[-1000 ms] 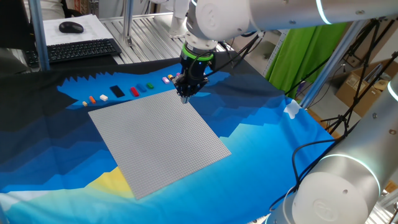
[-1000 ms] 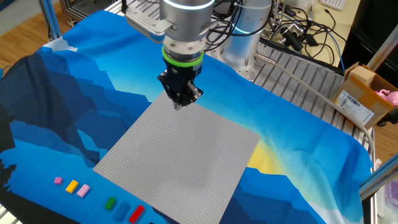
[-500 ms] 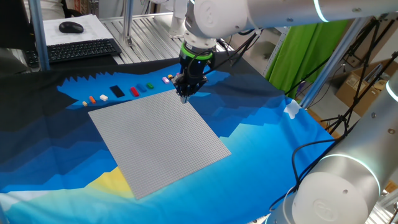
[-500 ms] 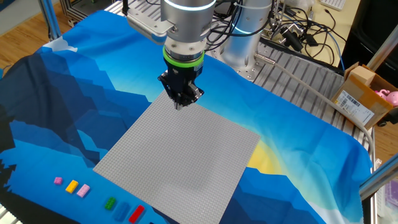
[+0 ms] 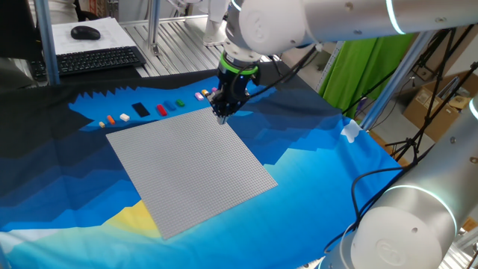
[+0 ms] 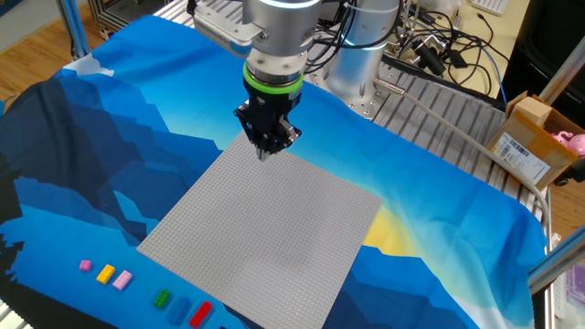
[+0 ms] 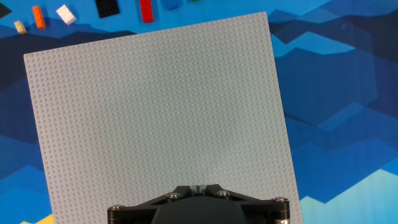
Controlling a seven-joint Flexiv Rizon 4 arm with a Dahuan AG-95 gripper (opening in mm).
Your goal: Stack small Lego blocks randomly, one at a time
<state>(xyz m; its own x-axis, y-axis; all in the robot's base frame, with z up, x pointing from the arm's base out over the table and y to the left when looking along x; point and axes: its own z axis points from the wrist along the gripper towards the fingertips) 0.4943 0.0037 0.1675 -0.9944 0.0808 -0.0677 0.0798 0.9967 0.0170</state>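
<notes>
Hovering over a corner of the grey baseplate [image 5: 190, 164], the gripper [image 6: 265, 152] had its fingers pressed together, with nothing visible between them. The small Lego blocks [image 5: 160, 110] lay in a row on the blue cloth [image 6: 110, 164] just beside the baseplate's edge.

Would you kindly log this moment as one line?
gripper: above baseplate corner | grip state: unclear | Lego blocks: unstacked on cloth

Small Lego blocks [image 6: 161, 298] in a row beside the baseplate [image 6: 265, 233].
</notes>
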